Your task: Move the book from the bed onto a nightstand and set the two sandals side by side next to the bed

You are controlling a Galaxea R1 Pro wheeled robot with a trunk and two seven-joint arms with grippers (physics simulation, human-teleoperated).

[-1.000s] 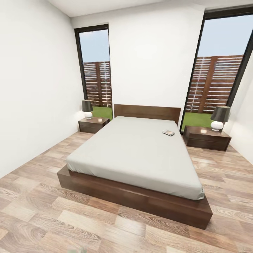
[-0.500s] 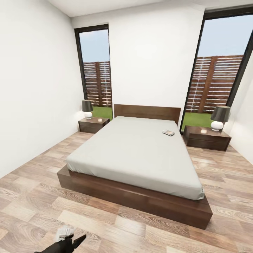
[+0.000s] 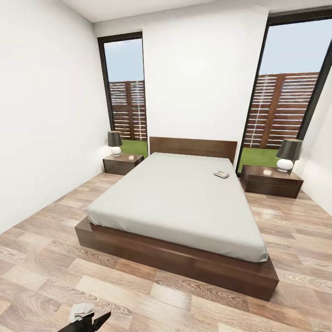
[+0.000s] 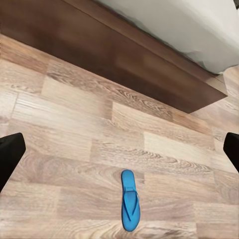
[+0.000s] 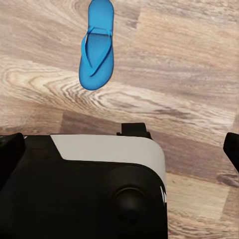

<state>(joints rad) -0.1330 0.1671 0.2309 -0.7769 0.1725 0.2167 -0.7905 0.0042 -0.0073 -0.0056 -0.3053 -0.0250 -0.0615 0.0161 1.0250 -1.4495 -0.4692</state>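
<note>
The book [image 3: 221, 174] lies on the bed [image 3: 184, 203], on the grey mattress near its far right corner. One nightstand [image 3: 122, 163] stands at the bed's left and another nightstand [image 3: 272, 181] at its right. In the left wrist view a blue sandal [image 4: 130, 200] lies flat on the floor, a short way from the bed frame [image 4: 124, 59], below my open left gripper [image 4: 119, 154]. The right wrist view has a blue sandal [image 5: 97, 46] on the floor beyond my open right gripper [image 5: 119, 149]. Whether it is the same sandal I cannot tell.
A dark-shaded lamp [image 3: 115, 142] stands on the left nightstand and a second lamp [image 3: 287, 154] on the right one. Tall black-framed windows [image 3: 127, 92] flank the headboard. My left arm [image 3: 82, 314] pokes in at the head view's lower edge. My own base [image 5: 89, 194] sits under the right gripper.
My left arm has come up into the lower edge of the head view, then sunk slightly. The bed, book and nightstands have not moved.
</note>
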